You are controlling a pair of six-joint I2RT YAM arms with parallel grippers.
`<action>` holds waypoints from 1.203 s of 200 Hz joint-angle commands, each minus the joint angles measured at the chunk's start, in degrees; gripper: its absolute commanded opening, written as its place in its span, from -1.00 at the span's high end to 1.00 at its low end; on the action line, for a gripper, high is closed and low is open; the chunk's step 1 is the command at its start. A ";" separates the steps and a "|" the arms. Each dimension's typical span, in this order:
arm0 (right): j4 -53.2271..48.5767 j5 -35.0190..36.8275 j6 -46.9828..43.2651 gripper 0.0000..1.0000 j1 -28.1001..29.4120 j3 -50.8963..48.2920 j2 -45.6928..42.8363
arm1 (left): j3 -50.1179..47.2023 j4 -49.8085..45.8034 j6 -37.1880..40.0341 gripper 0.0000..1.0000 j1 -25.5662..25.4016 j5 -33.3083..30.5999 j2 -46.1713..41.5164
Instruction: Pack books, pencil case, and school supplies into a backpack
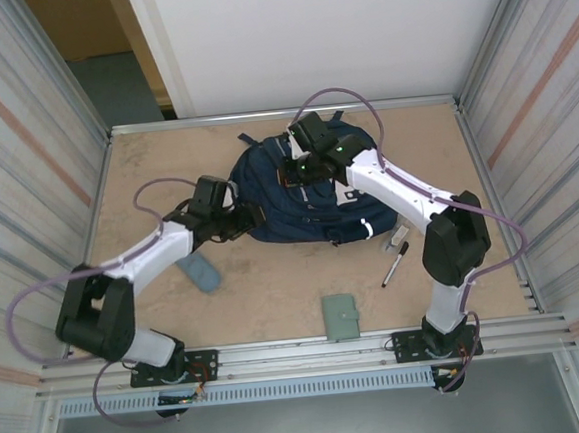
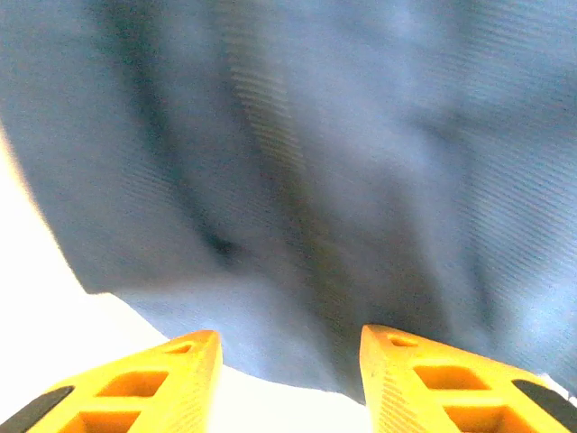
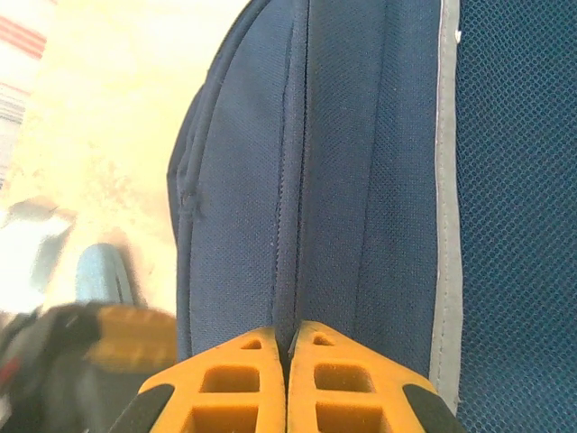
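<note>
Backpack (image 1: 280, 217): lies flat at the far middle of the tabletop (image 1: 276, 298). Its zip line looks closed, so opening it probably comes before any packing.
Right fingers (image 3: 315, 356): pressed together on top of the backpack, tips on that zip line. They may be pinching a pull, but I cannot tell.
Left fingers (image 2: 397, 370): apart at the backpack's left edge, fabric just ahead and nothing clamped. They are likely there to steady it.
Pencil case (image 1: 200, 275): near-left of the backpack, apart from it, waiting.
Marker (image 1: 395, 263), packet (image 1: 399, 236): just beside the backpack's near-right corner.
Booklet (image 1: 342, 317): nearer than the backpack, well apart.
</note>
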 commanded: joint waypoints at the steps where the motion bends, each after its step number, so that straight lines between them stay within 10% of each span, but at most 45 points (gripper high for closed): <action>1: 1.26 -0.49 0.86 1.00 -0.36 2.72 1.41 | -1.61 2.40 7.49 0.10 -6.16 -5.57 -9.28; 79: -0.38 -4.32 3.87 1.00 -0.23 6.34 5.87 | 2.20 3.97 4.45 0.09 -16.82 -15.03 -2.76; 240: -1.68 -6.32 4.22 1.00 0.87 7.50 7.37 | 8.54 6.61 3.87 0.08 -17.05 -10.50 7.37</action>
